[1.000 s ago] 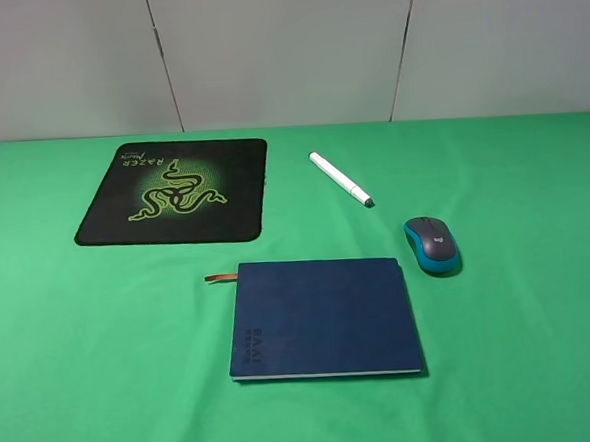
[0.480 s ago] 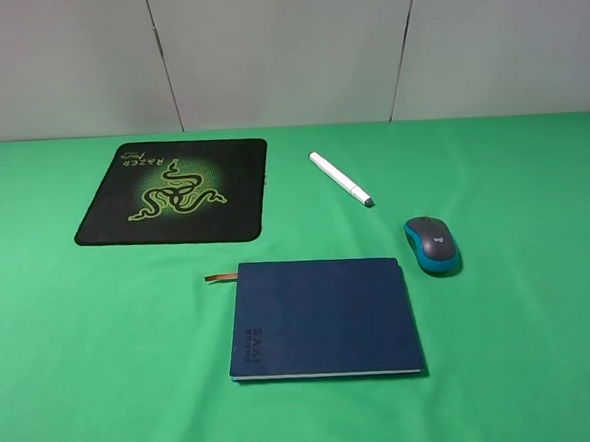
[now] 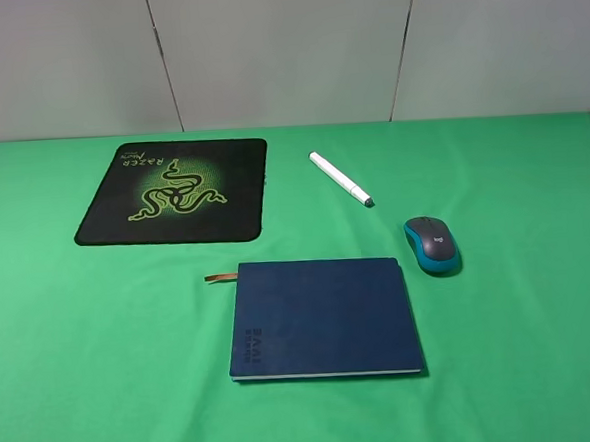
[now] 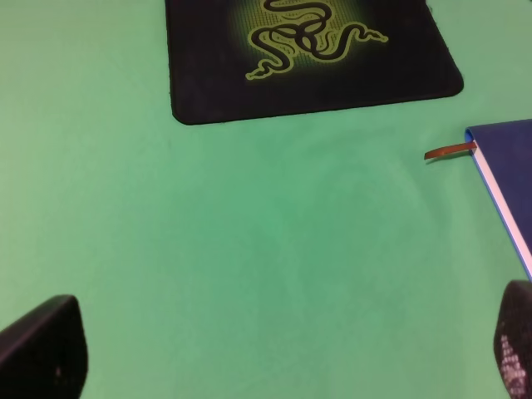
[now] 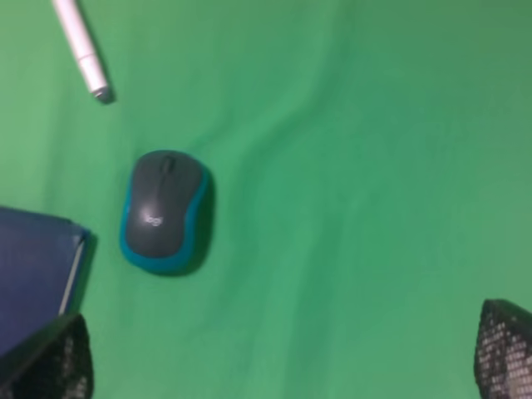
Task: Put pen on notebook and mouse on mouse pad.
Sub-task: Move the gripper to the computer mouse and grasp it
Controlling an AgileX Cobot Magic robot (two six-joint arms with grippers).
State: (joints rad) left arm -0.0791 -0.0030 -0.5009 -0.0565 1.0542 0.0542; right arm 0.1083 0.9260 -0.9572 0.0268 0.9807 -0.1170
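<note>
Left claw (image 4: 278, 349) and right claw (image 5: 274, 353) both gape wide, holding and touching nothing. Nothing is placed yet: the pen (image 3: 340, 178) lies on the table (image 3: 524, 367) beyond the notebook (image 3: 323, 317), the mouse (image 3: 433, 245) near its corner, the mouse pad (image 3: 173, 191) well apart. I'd lower the right claw square across the mouse's teal sides before closing.

Green "RAZER" lettering on mouse pad (image 3: 173, 193) corner, embossed lettering on notebook (image 3: 323, 317) too small to read
</note>
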